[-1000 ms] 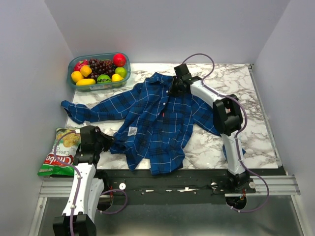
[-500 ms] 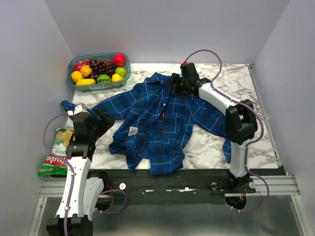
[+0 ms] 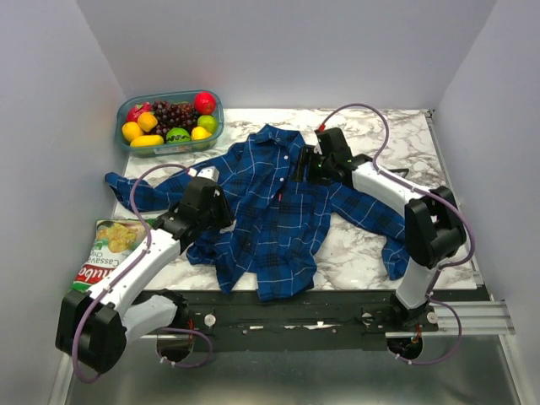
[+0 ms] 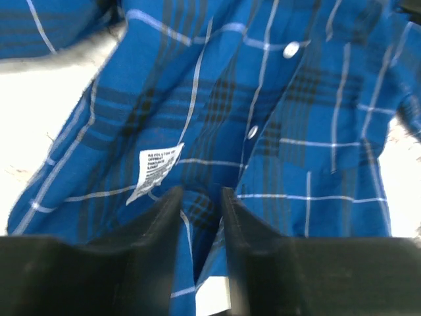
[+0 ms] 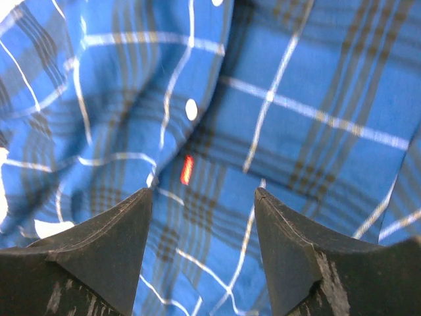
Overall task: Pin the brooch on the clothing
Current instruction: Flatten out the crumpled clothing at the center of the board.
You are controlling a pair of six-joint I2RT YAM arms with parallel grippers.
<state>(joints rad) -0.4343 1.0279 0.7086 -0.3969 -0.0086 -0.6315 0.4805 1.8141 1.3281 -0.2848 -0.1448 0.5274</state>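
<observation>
Your left arm has swung in from the snack bag (image 3: 99, 263) at the table's left edge and now reaches across the shirt (image 3: 287, 228), with its wrist over the lower left front panel. Your right arm has also shifted. Its elbow now sits farther toward the right edge of the marble table (image 3: 426, 143), while its gripper has stayed near the collar area. The shirt itself lies spread much as it did before, collar toward the far side and sleeves out to both sides.

On the left wrist view, your left gripper (image 4: 198, 193) hangs low over the cloth, its jaws only narrowly parted. A ridge of plaid shows in the slot between them, but they merely hang above it. The white care label (image 4: 155, 172) lies just ahead of the left finger, and two white buttons (image 4: 290, 49) run up the placket beyond.

Your right gripper (image 5: 200, 192) stands spread wide, pinching nothing, with plaid showing in the gap. The brooch (image 5: 187, 169) shows as a small red sliver on the shirt front beside the placket, just below a white button and just ahead of the fingertips, nearer the left one. Neither gripper touches it.

A tub of fruit (image 3: 169, 95) sits at the far left corner.
</observation>
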